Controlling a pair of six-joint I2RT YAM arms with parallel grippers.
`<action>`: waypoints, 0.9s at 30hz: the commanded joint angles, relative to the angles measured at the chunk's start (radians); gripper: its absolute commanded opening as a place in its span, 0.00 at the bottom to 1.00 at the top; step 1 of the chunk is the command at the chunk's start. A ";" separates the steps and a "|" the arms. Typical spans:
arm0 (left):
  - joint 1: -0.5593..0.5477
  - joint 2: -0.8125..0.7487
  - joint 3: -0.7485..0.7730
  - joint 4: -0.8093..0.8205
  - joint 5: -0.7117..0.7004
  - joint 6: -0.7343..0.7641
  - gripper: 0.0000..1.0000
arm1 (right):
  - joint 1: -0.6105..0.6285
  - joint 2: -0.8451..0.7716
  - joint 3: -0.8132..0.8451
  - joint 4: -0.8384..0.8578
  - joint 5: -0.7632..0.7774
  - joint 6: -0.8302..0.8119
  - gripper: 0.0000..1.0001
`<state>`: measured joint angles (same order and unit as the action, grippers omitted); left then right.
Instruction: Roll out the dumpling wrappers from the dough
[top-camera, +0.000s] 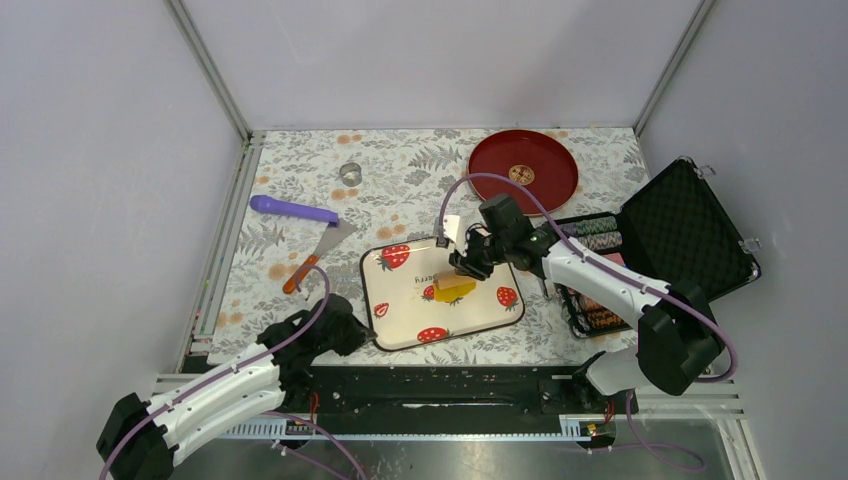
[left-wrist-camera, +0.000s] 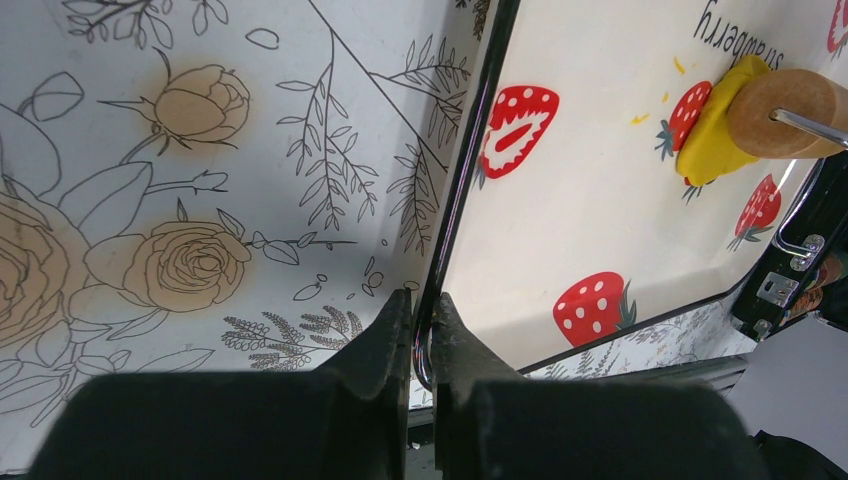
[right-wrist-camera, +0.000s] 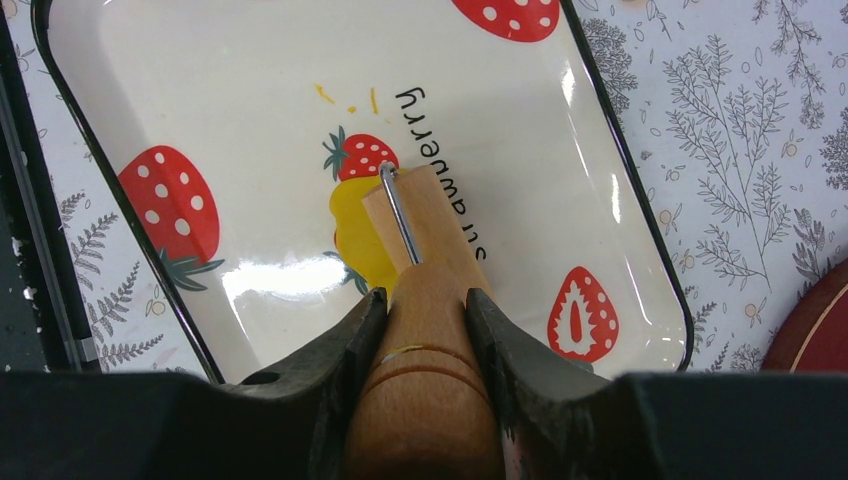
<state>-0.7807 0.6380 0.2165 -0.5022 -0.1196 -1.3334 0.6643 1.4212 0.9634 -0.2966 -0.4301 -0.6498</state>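
The strawberry-printed tray (top-camera: 405, 300) lies in the middle of the flowered worktop (top-camera: 420, 170), within reach of both arms. The left jaws are clenched on the tray's dark rim at its lower left corner, one jaw inside the rim and one outside. That grip looks meant to anchor the tray so it cannot slide under a push. The dough (top-camera: 455, 291), a small bright-yellow lump, sits on the tray floor right of the tray's centre. It overlaps one printed strawberry just beside the printed word. The right jaws grasp the wooden handle of a small roller (right-wrist-camera: 428, 340), one jaw on each side of it. The roller's wooden drum (left-wrist-camera: 785, 112) rests on top of the dough. The handle slopes down from the jaws towards the drum, which would let the arm lean weight onto the dough while it pushes forward and back. The dough appears thick and irregular under the drum, and no thin round wrapper is visible, so the rolling seems at an early stage. A few yellow dashes are printed on the tray, above the dough in the right wrist view. At the left of the top view a purple-handled tool (top-camera: 292, 209) and an orange-handled scraper (top-camera: 318, 255) lie on the worktop. A red plate (top-camera: 523, 170) sits at the upper right, perhaps to receive finished pieces.
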 joint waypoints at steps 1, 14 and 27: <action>0.015 0.028 -0.020 -0.049 -0.042 0.000 0.00 | -0.004 0.056 -0.020 -0.206 -0.028 -0.025 0.00; 0.015 0.032 -0.019 -0.049 -0.041 0.002 0.00 | 0.013 0.152 0.036 -0.348 -0.013 -0.012 0.00; 0.015 0.031 -0.019 -0.048 -0.041 0.002 0.00 | 0.058 0.212 0.047 -0.417 0.030 -0.022 0.00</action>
<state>-0.7792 0.6434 0.2165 -0.4995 -0.1177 -1.3327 0.6827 1.5337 1.1015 -0.4545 -0.4267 -0.6838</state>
